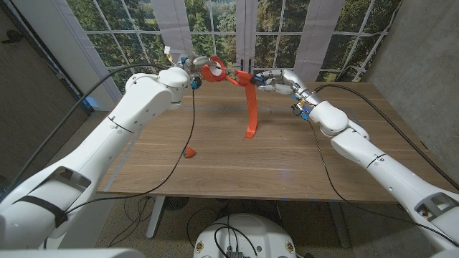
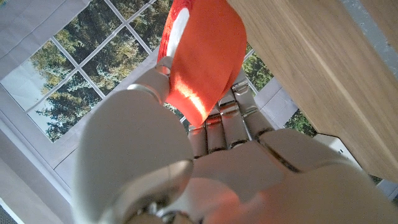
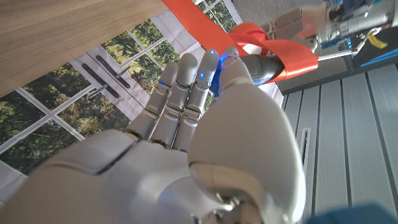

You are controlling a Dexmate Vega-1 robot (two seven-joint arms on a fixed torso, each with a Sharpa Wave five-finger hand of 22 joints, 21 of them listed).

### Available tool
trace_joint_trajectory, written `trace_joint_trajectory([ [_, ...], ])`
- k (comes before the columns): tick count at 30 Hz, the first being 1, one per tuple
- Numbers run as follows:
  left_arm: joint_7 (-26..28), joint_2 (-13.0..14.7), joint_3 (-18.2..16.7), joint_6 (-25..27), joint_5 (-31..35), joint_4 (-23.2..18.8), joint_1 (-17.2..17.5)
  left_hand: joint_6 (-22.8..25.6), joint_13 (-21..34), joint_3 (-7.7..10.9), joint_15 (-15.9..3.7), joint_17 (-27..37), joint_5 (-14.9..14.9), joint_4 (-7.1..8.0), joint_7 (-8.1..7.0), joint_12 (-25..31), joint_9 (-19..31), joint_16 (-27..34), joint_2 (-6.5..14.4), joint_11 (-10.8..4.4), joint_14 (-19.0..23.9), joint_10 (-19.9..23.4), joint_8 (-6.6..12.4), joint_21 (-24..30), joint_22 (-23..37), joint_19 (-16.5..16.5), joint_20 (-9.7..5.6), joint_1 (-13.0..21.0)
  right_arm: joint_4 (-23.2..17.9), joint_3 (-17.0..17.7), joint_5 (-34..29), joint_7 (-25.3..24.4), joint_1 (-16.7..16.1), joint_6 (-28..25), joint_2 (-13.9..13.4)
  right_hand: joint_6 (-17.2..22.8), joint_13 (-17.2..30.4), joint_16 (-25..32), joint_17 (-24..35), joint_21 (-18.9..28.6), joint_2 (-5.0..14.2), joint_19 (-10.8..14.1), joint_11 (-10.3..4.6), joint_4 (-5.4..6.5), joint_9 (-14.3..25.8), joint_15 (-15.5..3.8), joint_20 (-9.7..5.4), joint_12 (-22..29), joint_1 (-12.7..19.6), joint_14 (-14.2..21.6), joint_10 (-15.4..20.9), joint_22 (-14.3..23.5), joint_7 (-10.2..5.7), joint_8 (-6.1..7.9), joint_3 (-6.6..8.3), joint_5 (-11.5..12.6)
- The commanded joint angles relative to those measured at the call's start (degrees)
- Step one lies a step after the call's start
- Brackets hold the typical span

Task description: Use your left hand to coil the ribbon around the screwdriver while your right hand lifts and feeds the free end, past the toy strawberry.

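- The tabletop (image 1: 215,147) is brown wood with a plain grain, and it stands before tall paned windows (image 1: 129,18) that look onto green trees; a grey wall closes the right side.
- Black cables (image 1: 188,122) trail across the wood from both arms.
- The toy strawberry (image 1: 189,152) lies on the tabletop near the front edge, left of centre, well apart from both hands.
- The left robot hand (image 1: 192,66) is raised above the far edge of the tabletop and grips the roll of orange ribbon (image 1: 251,107).
- The screwdriver's long axis runs roughly level, pointing across towards the left robot hand; its shaft sticks out past the ribbon.
- In the left wrist view the ribbon coil (image 2: 202,56) sits right against the fingers (image 2: 233,121) of that hand.
- The right robot hand (image 1: 276,80) is raised opposite and grips the screwdriver by its handle.
- Beside that grip the ribbon's free end hangs down in a long strip, its lower tip at the tabletop near the middle.
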Motion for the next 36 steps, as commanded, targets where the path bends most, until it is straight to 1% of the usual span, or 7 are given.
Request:
trace_joint_trajectory([
  [1,-3.9,-2.2,1.1,0.2,1.8,2.4,-5.1,10.9,11.6,1.22,-15.20,1.9,0.2,0.84,-6.88,-0.1,0.6,0.4,4.6,-14.05,11.9,14.7,-0.06,0.3,0.1,0.2,-0.42,4.5,0.0,-1.9,-7.3,-2.2,1.1,-1.9,-0.7,15.4,0.2,-0.3,0.4,0.3,0.70,-0.3,-0.23,0.26,2.9,-6.36,-1.04,-0.1,-1.0,-0.5,-0.3,0.1,2.42,0.55,0.65,0.0],
  [9,-6.8,-2.9,1.4,0.1,1.8,2.9,-8.0,11.1,11.8,1.20,-15.09,1.9,0.2,0.88,-6.96,-0.1,0.7,0.4,4.7,-14.07,11.9,14.8,-0.10,0.3,0.1,0.2,-0.32,4.5,1.3,-3.8,-11.6,-4.4,2.6,-6.0,0.3,15.4,0.1,-0.6,0.5,0.4,0.76,-0.4,-0.20,0.32,2.8,-6.43,-1.02,-0.2,-1.0,-0.4,-0.3,0.0,2.38,0.51,0.70,0.0],
  [11,-8.3,-3.2,1.2,-0.4,1.1,3.3,-8.5,11.1,11.8,1.18,-15.16,1.9,0.2,0.88,-6.95,-0.2,0.7,0.4,4.6,-14.08,11.9,14.8,-0.11,0.3,0.1,0.2,-0.30,4.5,2.4,-3.9,-10.5,-3.8,2.9,-5.7,0.8,15.4,0.0,-0.6,0.6,0.4,0.72,-0.5,-0.27,0.30,2.7,-6.44,-1.02,-0.2,-1.0,-0.4,-0.3,0.0,2.36,0.50,0.71,0.0],
  [20,-11.4,-4.0,3.6,-1.2,2.1,4.7,-11.2,11.0,11.9,1.18,-15.16,1.9,0.2,0.90,-6.94,-0.2,0.8,0.4,4.7,-14.09,12.0,14.9,-0.27,0.3,0.1,0.2,-0.35,4.4,1.3,-5.8,-16.8,-7.7,3.6,-8.5,1.1,15.5,0.0,-0.7,0.4,0.6,0.61,-0.4,-0.10,0.19,2.8,-6.52,-0.93,-0.3,-0.9,-0.2,-0.2,0.0,2.47,0.60,0.72,0.0],
  [25,-13.1,-4.0,4.3,-1.7,2.4,4.8,-12.4,11.0,12.0,1.19,-15.19,2.0,0.2,0.89,-6.88,-0.2,0.8,0.4,4.7,-14.31,12.0,14.9,-0.26,0.3,0.1,0.1,-0.31,4.4,0.0,-6.2,-17.0,-7.8,3.9,-14.0,1.8,15.6,-0.1,-0.7,0.3,0.7,0.58,-0.4,0.00,0.13,2.7,-6.53,-0.83,-0.3,-0.9,0.0,0.0,0.0,2.49,0.61,0.72,0.0],
  [29,-13.3,-4.0,4.5,-2.2,3.2,3.9,-12.6,11.0,12.0,1.23,-15.18,2.0,0.3,0.89,-6.84,-0.4,0.9,0.3,4.7,-14.14,12.0,14.9,-0.33,0.4,0.1,0.2,-0.33,4.5,-1.6,-6.5,-17.5,-8.6,3.9,-20.9,2.4,15.7,-0.1,-0.7,0.0,0.8,0.57,-0.3,0.21,0.11,2.7,-6.47,-0.77,-0.3,-0.9,0.2,0.1,0.0,2.58,0.66,0.69,0.0],
  [36,-15.1,-3.9,4.6,-3.7,3.3,3.2,-12.6,11.0,12.1,1.16,-15.25,2.1,0.2,0.91,-6.82,-0.4,0.9,0.3,4.7,-14.19,11.9,14.9,-0.39,0.4,0.1,0.2,-0.31,4.4,0.0,-7.6,-15.1,-6.4,6.0,-27.4,3.3,16.0,-0.5,-0.4,-0.4,1.2,0.46,0.2,0.52,-0.07,2.5,-6.39,-0.32,-0.4,-0.7,0.5,0.6,0.0,3.03,0.69,0.64,0.0],
])
